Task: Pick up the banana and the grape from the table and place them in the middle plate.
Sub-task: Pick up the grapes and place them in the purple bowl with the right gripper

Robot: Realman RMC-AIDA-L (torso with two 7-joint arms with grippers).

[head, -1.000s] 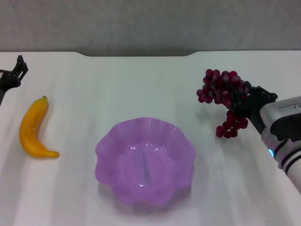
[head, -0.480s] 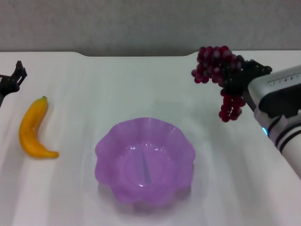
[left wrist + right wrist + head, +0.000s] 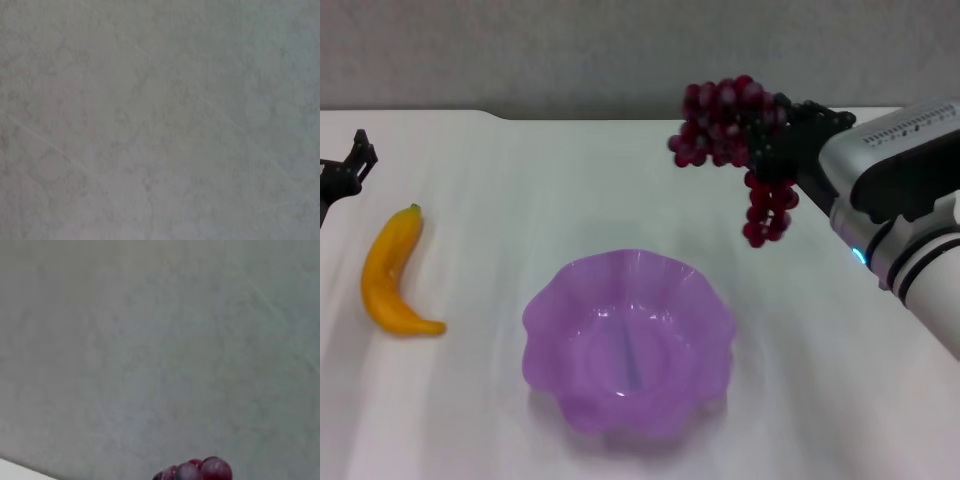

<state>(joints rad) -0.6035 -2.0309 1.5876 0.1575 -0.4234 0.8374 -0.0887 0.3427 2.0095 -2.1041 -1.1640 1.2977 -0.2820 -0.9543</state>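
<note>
My right gripper (image 3: pixel 772 135) is shut on the grape bunch (image 3: pixel 725 128), dark red-purple, held in the air above the table (image 3: pixel 500 190), up and to the right of the light-purple scalloped plate (image 3: pixel 555 300). Part of the bunch hangs down below the gripper. A few grapes (image 3: pixel 200 471) show at the edge of the right wrist view. The yellow banana (image 3: pixel 388 272) lies on the table to the left of the plate. My left gripper (image 3: pixel 345 165) is parked at the far left edge, behind the banana.
The white table's far edge meets a grey wall (image 3: pixel 620 50) at the back. The left wrist view shows only a blank grey surface.
My right gripper has carried the grape bunch further up and to the left, toward the plate. The banana, plate and left arm have not moved.
</note>
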